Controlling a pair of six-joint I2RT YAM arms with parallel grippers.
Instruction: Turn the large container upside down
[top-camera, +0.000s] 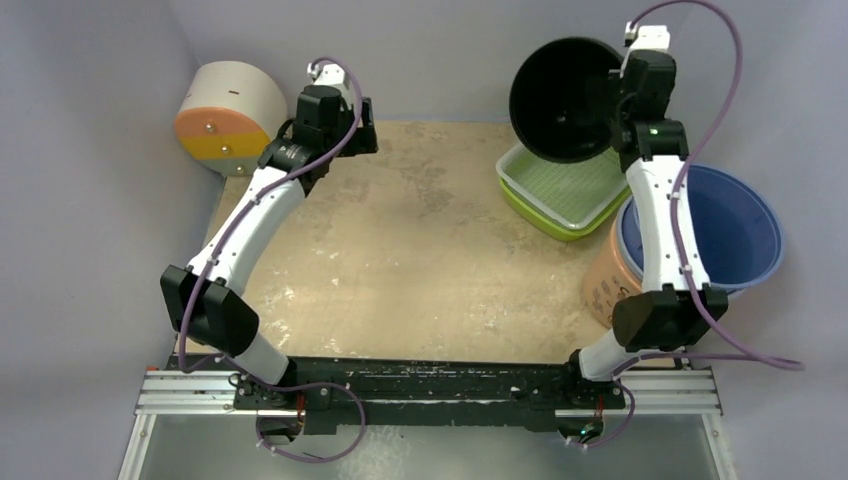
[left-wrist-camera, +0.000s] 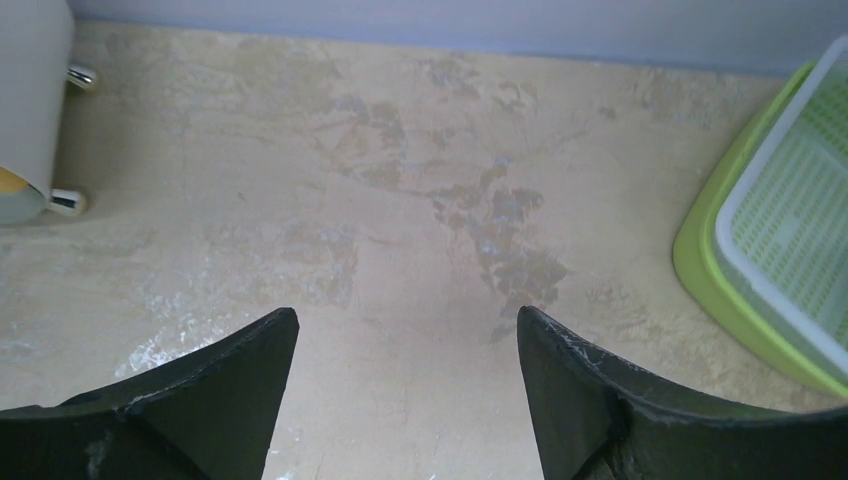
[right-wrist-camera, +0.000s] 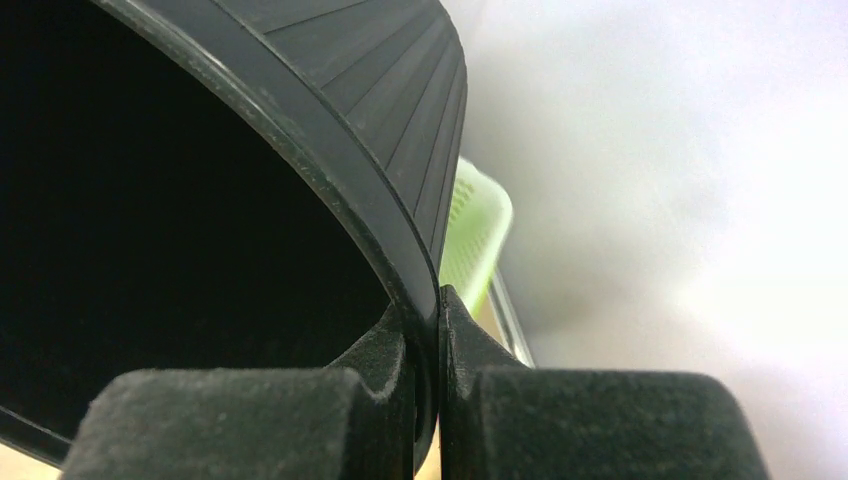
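**Fig.** Right gripper (right-wrist-camera: 428, 312) clamped on rim of black bucket (top-camera: 565, 100), one finger inside wall, one outside. Bucket held off surface, tipped on side, mouth toward overhead camera, above green tray (top-camera: 560, 195) at far right of table (top-camera: 420, 260). Left gripper (left-wrist-camera: 408, 330) spread wide, nothing between jaws, high over bare table. Step judged: mid-flip. Next move calls for wrist roll until mouth faces down, then lowering clear of tray before release.

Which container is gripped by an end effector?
The black bucket, its rim pinched by the right end effector and tilted above the green tray; the blue tub and the white drum sit unheld.
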